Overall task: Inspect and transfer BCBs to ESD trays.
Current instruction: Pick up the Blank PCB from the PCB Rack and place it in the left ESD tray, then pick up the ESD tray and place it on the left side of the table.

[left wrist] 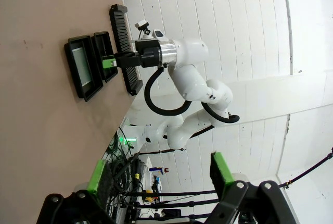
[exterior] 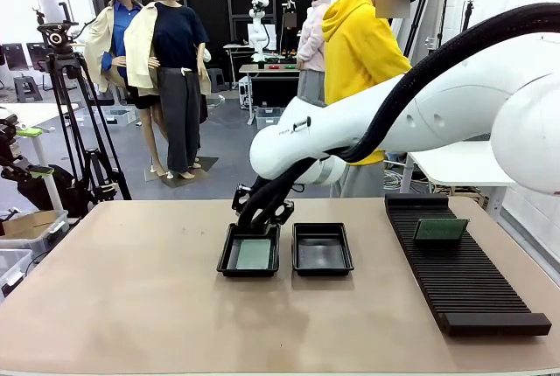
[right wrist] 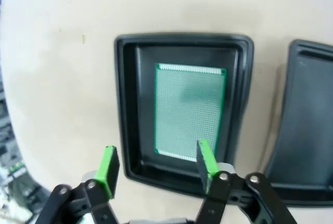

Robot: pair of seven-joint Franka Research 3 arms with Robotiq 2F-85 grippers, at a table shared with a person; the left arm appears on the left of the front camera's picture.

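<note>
Shows, from the front, the right end effector [exterior: 261, 212] above a BCB [exterior: 254, 254] lying flat in an ESD tray [exterior: 224, 262]. From the left wrist, the left end effector [left wrist: 158, 174] spread, empty. From the right wrist, jaws apart; looks light, stiff, fragile, best pinched by its edges.

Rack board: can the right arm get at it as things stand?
Probably yes. The right hand hangs open and empty over the left tray, a board lying flat inside. The rack board stands at the far end of the rack, on that arm's side, nothing around it.
</note>
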